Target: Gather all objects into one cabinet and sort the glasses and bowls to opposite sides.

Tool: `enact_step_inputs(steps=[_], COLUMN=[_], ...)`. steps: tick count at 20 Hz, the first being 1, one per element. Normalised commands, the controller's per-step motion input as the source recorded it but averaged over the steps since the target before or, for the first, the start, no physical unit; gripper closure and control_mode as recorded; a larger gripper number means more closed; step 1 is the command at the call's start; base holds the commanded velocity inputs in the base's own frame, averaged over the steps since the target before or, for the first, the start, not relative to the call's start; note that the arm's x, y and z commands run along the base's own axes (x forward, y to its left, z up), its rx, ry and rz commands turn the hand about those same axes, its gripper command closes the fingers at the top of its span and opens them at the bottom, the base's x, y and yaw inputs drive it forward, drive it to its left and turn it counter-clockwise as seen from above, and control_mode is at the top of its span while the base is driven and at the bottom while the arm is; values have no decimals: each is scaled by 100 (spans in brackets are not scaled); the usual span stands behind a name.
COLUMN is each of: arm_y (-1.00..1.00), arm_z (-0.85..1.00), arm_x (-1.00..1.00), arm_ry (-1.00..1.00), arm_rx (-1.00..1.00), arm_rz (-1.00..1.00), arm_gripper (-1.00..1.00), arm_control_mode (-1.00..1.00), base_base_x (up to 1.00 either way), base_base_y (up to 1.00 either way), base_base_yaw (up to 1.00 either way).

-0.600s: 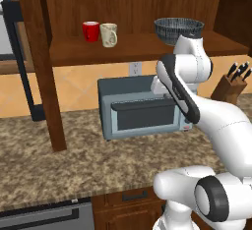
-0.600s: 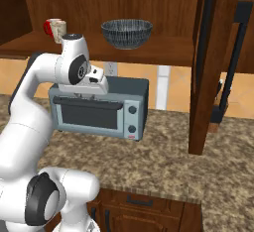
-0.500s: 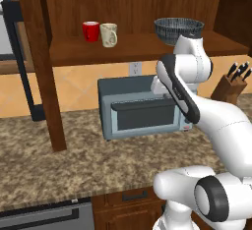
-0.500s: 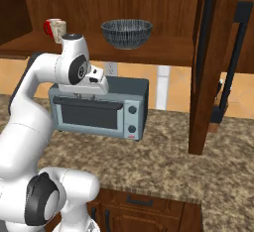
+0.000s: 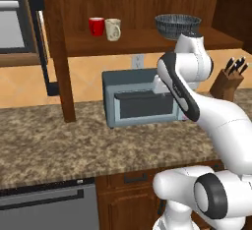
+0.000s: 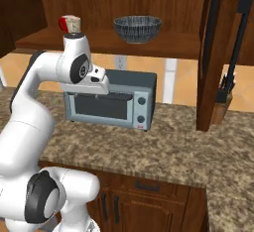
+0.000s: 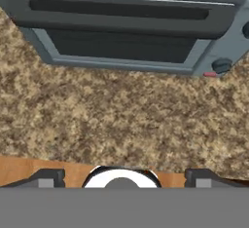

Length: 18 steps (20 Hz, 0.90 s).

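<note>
**Open gripper hangs over the counter; mugs and bowl sit on the cabinet shelf**

Here the gripper (image 7: 121,176) points down at the speckled granite counter (image 7: 121,120), its two dark fingertips (image 7: 46,177) standing wide apart at the bottom of the hand view with nothing between them. The grey toaster oven (image 7: 131,32) spans the top of that view, its dark glass door facing the camera.

In the left base view the cabinet (image 5: 147,42) crosses the upper half of the frame. A red mug (image 5: 96,26) and a cream mug (image 5: 112,29) stand just beside each other on the shelf at upper left of centre, the cream one to the right. The bowl (image 5: 177,26) sits on the same shelf at upper right of centre, well apart from the mugs, directly above the arm's white elbow. The toaster oven (image 5: 140,101) stands mid-frame on the counter (image 5: 59,140), partly hidden by the arm. A knife block (image 5: 227,83) is at the right edge.

In the right base view the bowl (image 6: 137,29) is at top centre, and the mugs appear at upper left, the cream mug (image 6: 73,24) covering most of the red mug (image 6: 63,24). The toaster oven (image 6: 114,99) sits below the shelf.
</note>
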Motion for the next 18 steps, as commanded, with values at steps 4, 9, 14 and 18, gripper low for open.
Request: enact_step_inputs(steps=[4,9,14,18], arm_y=[0,0,0,0], arm_z=[0,0,0,0], arm_x=[0,0,0,0], arm_ry=[0,0,0,0], arm_rx=[0,0,0,0], arm_rz=[0,0,0,0], arm_gripper=[-100,-100,-100,-100], arm_control_mode=[100,100,100,100], base_base_x=[-78,-70,-65,-44], base_base_y=[52,63,69,84], base_base_yaw=[18,27,34,47])
